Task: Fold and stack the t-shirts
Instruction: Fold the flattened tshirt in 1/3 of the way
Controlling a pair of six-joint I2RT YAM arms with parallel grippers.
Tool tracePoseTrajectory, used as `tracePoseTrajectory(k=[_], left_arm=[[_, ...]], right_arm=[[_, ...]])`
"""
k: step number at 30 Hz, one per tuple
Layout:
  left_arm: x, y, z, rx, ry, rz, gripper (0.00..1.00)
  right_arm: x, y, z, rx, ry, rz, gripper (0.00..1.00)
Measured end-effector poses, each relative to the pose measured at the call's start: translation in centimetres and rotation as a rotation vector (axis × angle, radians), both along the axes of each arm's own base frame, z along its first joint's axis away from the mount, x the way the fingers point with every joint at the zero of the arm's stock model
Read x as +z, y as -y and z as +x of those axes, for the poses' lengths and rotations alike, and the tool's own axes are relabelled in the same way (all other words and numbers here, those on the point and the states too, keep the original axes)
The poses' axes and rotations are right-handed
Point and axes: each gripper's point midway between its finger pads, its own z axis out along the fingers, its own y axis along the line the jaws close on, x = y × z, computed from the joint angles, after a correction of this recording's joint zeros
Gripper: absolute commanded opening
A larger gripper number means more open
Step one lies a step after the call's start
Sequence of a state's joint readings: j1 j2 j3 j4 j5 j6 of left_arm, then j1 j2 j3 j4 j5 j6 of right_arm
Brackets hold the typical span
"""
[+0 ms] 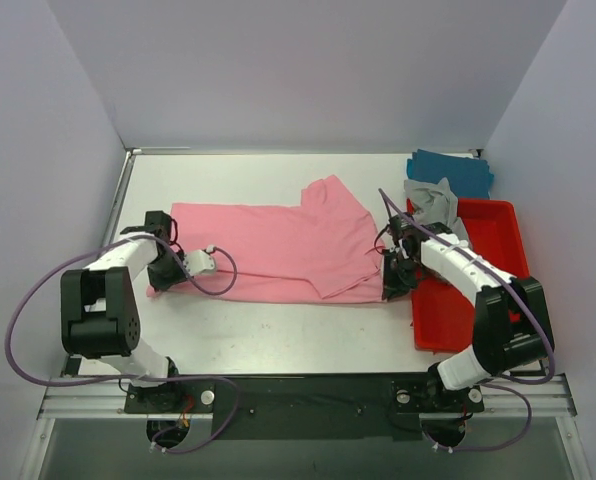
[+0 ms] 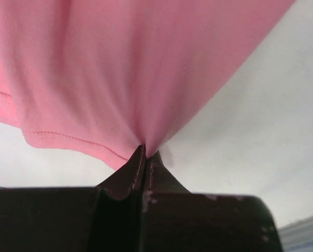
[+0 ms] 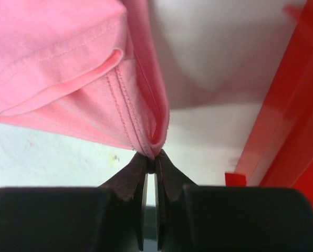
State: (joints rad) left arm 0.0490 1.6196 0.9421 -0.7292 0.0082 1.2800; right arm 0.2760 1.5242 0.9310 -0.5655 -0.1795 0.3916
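Note:
The pink t-shirt (image 1: 273,250) lies spread across the middle of the table, one sleeve pointing to the back. My left gripper (image 1: 161,277) is shut on its near left corner; the left wrist view shows the pink cloth (image 2: 125,68) pinched at the fingertips (image 2: 145,152). My right gripper (image 1: 392,285) is shut on its near right corner, by the bin; the right wrist view shows the hemmed pink cloth (image 3: 93,79) pinched at the fingertips (image 3: 154,156). The grey t-shirt (image 1: 433,200) hangs over the bin's back rim. The teal-blue t-shirt (image 1: 453,172) lies folded at the back right.
The red plastic bin (image 1: 493,235) stands along the right side, its wall close beside my right gripper, and also shows in the right wrist view (image 3: 288,115). White walls enclose the table on the left, back and right.

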Motion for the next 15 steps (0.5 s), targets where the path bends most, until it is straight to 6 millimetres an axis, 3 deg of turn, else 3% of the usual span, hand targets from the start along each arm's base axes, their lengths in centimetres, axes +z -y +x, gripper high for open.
tracePoseTrajectory(k=[5,7,8,9,10,13,15], left_arm=[[1.4,0.2,-5.7,-0.005,-0.186,-0.008,0.0],[1.9,0.4,-8.0,-0.005,-0.272,-0.015,0.18],[2.2,0.5,-9.1,-0.004,-0.313,-0.02,0.34],[2.5,0.7,-10.1,-0.005,-0.349,-0.025,0.53],[2.7,0.9,-10.9,-0.005,-0.379,-0.03,0.78],[3.3,1.4,-12.2,-0.004,-0.433,-0.041,0.81],[3.9,1.5,-12.1,-0.006,-0.439,-0.041,0.84]], right_arm=[[1.4,-0.6,-4.7,0.032,-0.094,0.018,0.0],[1.7,-0.6,-6.5,0.036,-0.131,0.02,0.0],[1.9,-0.5,-7.6,0.034,-0.155,0.021,0.0],[2.0,-0.3,-8.6,0.032,-0.18,0.019,0.06],[2.2,-0.1,-9.4,0.029,-0.206,0.017,0.23],[2.7,0.3,-11.2,0.028,-0.275,0.006,0.48],[3.3,0.6,-11.9,0.034,-0.307,-0.005,0.55]])
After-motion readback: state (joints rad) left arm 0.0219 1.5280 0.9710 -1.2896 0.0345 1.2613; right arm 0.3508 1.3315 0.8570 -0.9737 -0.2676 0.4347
